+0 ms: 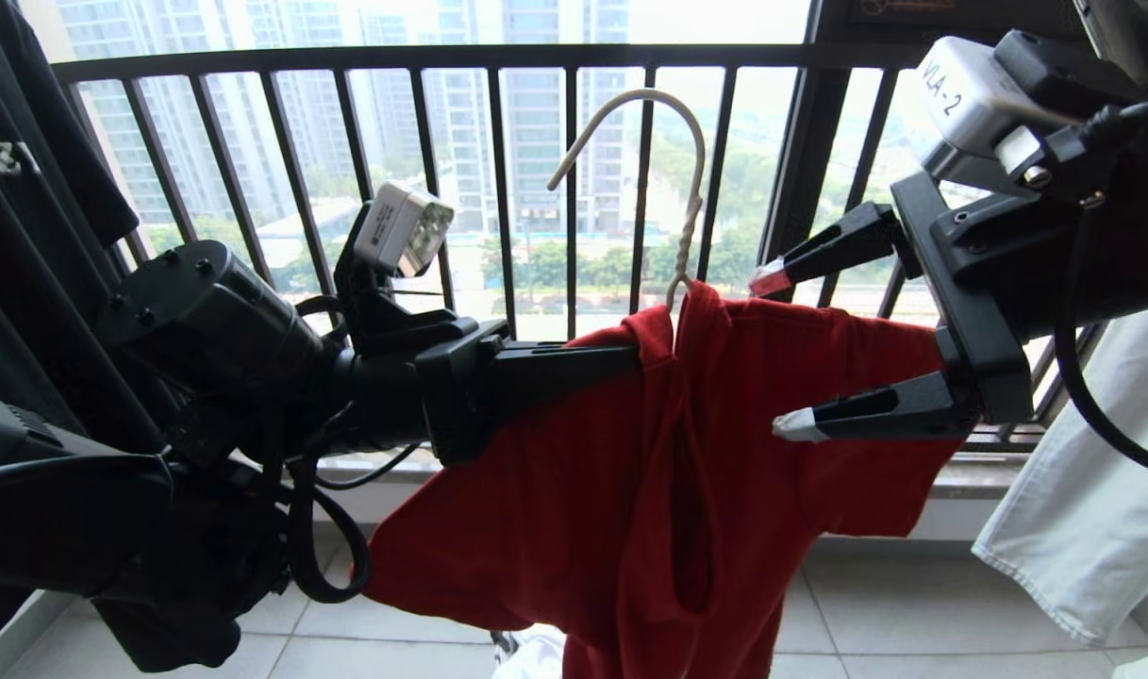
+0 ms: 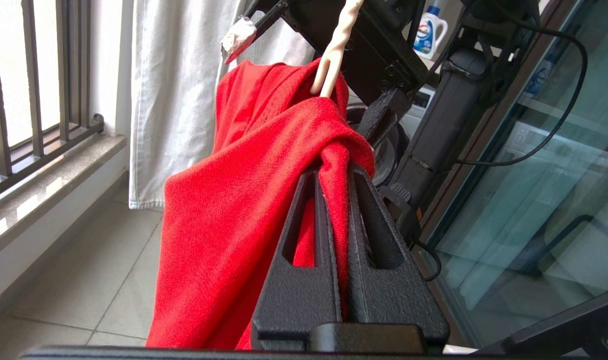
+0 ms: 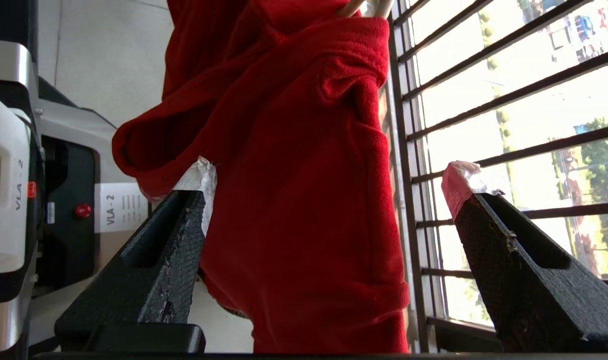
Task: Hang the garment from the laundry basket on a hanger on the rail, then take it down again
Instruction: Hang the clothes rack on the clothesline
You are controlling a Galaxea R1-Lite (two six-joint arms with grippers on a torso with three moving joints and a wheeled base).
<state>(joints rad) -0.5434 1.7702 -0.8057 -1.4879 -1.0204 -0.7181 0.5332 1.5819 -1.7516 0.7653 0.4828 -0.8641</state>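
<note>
The red garment point(image 1: 687, 471) hangs in folds from the pale wire hanger point(image 1: 663, 141), whose hook stands free in front of the window bars. My left gripper point(image 1: 644, 354) comes in level from the left and is shut on a bunched fold of the garment point(image 2: 244, 210) just below the hanger's twisted neck point(image 2: 333, 55). Red cloth is pinched between the left gripper's point(image 2: 333, 167) fingers. My right gripper point(image 1: 773, 352) is open at the garment's other shoulder, with the cloth point(image 3: 304, 200) between its wide-apart fingers and no grip by the right gripper point(image 3: 331, 175). The rail and the laundry basket are out of view.
A black barred window railing point(image 1: 498, 170) over a stone ledge point(image 2: 44, 190) runs close behind the garment. A white cloth point(image 1: 1073, 509) hangs at the right and a black T-shirt point(image 1: 26, 236) at the left. A glass door point(image 2: 533, 200) stands on the robot's side. Below is tiled floor point(image 1: 875, 613).
</note>
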